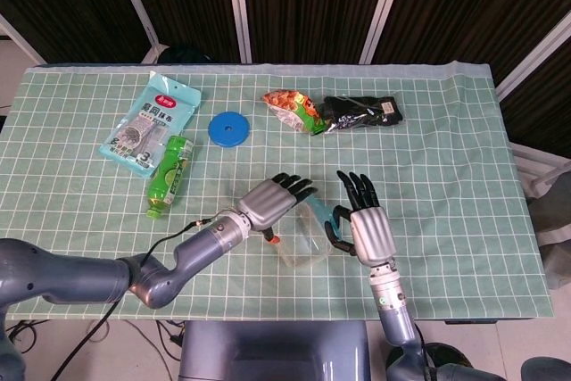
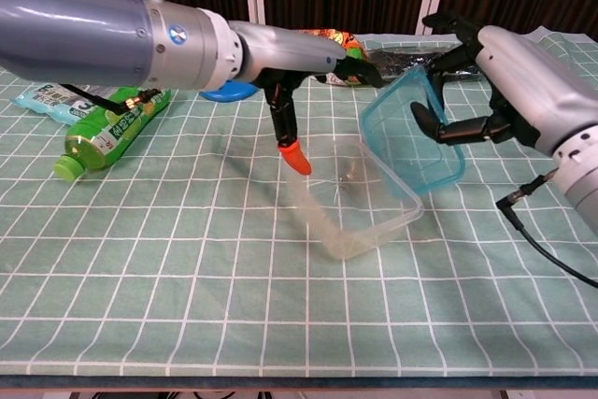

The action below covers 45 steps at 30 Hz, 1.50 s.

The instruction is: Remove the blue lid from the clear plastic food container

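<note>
Blue lid [image 2: 412,133] off the clear container [image 2: 353,195], held tilted on edge just right of it, right hand [image 2: 505,72] fingers clamped on its rim; container sits open on the worktop [image 2: 187,259] near the front edge. Left hand [image 2: 280,63] above the container's left side, fingers apart, orange-tipped one pointing down, contact with the wall unclear. Green bottle [image 1: 169,174], packet [image 1: 150,122], blue disc [image 1: 228,128], snack bags [image 1: 330,111] well behind.
</note>
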Each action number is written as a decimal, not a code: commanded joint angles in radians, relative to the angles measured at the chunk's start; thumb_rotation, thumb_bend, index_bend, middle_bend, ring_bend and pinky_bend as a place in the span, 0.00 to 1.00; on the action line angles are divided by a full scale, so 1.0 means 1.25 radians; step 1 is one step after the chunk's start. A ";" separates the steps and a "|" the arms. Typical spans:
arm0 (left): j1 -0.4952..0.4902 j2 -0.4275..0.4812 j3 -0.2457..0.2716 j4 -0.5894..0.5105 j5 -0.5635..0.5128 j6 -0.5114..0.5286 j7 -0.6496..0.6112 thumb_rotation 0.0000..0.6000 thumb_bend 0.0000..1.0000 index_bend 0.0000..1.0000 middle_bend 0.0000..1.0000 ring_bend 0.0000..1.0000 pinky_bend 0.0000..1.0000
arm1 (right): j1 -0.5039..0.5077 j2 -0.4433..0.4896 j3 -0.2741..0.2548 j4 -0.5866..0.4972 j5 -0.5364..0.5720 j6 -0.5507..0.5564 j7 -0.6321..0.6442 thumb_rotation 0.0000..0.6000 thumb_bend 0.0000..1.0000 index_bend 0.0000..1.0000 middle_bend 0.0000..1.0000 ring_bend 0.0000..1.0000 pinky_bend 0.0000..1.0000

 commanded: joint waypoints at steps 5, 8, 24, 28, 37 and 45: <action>0.090 0.096 0.010 -0.097 0.079 0.068 -0.028 1.00 0.00 0.00 0.00 0.00 0.09 | 0.010 0.043 0.041 -0.036 0.028 -0.003 -0.027 1.00 0.54 0.69 0.09 0.00 0.00; 0.129 0.137 0.016 -0.137 0.111 0.102 -0.036 1.00 0.00 0.00 0.00 0.00 0.09 | 0.013 0.065 0.062 -0.047 0.054 -0.010 -0.059 1.00 0.54 0.56 0.07 0.00 0.00; 0.404 0.336 0.104 -0.325 0.274 0.350 -0.049 1.00 0.00 0.00 0.00 0.00 0.09 | -0.033 0.264 0.179 -0.258 0.319 0.028 -0.378 1.00 0.42 0.00 0.00 0.00 0.00; 0.501 0.366 0.145 -0.355 0.343 0.449 -0.028 1.00 0.00 0.00 0.00 0.00 0.09 | -0.099 0.346 0.113 -0.311 0.259 0.037 -0.294 1.00 0.40 0.00 0.00 0.00 0.00; 0.743 0.333 0.225 -0.262 0.478 0.666 -0.012 1.00 0.00 0.00 0.00 0.00 0.07 | -0.246 0.545 -0.064 -0.340 0.046 0.064 -0.021 1.00 0.26 0.00 0.00 0.00 0.00; 0.889 0.281 0.229 -0.119 0.507 0.766 -0.040 1.00 0.00 0.00 0.00 0.00 0.05 | -0.307 0.652 -0.115 -0.286 -0.033 0.122 0.099 1.00 0.24 0.00 0.00 0.00 0.00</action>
